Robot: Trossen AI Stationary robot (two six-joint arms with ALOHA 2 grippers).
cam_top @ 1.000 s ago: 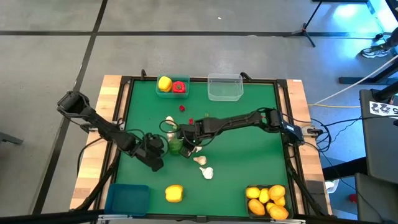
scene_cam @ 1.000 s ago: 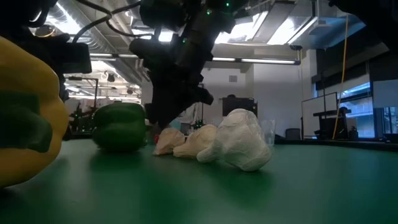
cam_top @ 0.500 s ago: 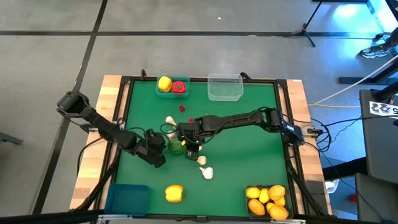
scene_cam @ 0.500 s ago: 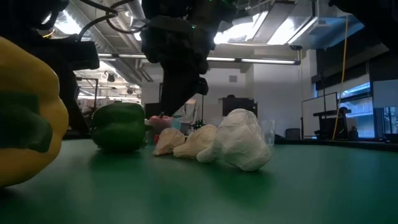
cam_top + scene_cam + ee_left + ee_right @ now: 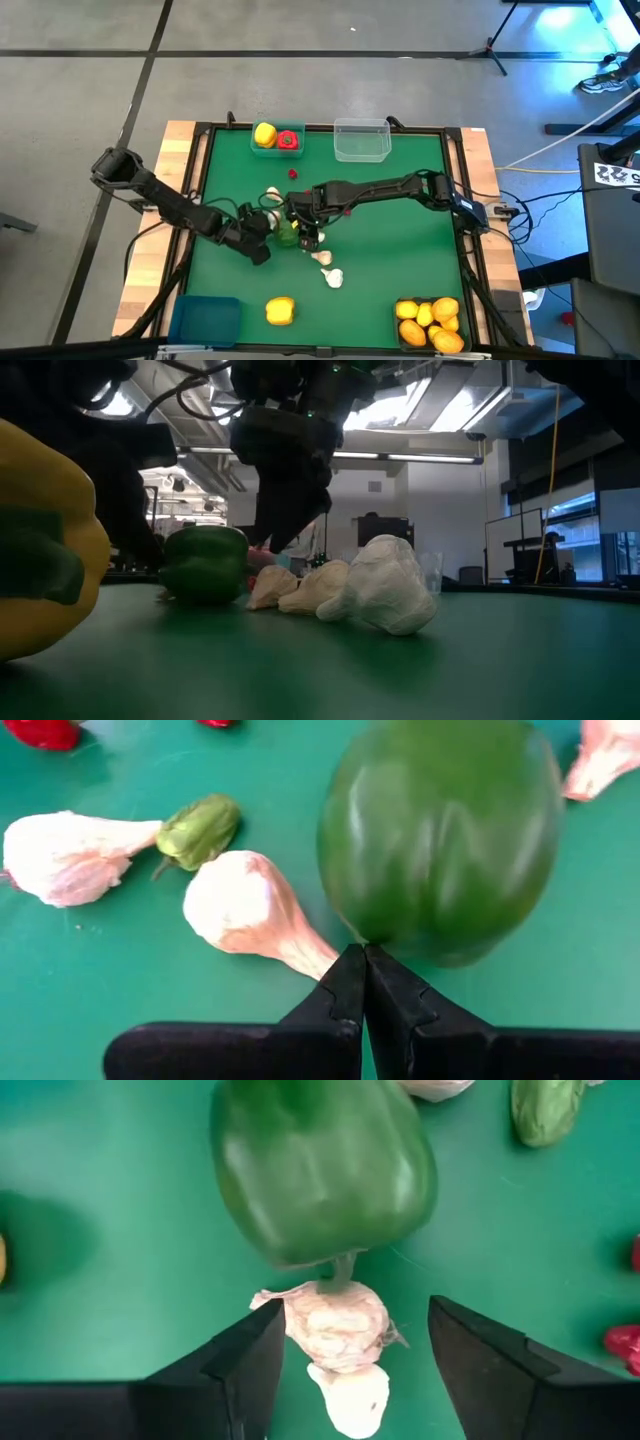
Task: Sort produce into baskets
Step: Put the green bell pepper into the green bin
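Green felt mat (image 5: pixel 400 240) on the table, dim lab with ceiling lights behind. Right gripper (image 5: pixel 352 1342) spread wide around a garlic bulb (image 5: pixel 335 1320), left gripper (image 5: pixel 363 982) pinched shut, empty, against the green pepper (image 5: pixel 440 835). Only visible from overhead: blue bin (image 5: pixel 205 320).

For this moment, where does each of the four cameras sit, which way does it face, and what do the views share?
High view: overhead, straight down on the green table; both arms show.
Low view: table height, level across; yellow pepper nearest, an arm above.
Left wrist view: past the shut left gripper at the green bell pepper.
Right wrist view: past the open right gripper at a garlic bulb.
Shared: all four show the green bell pepper.
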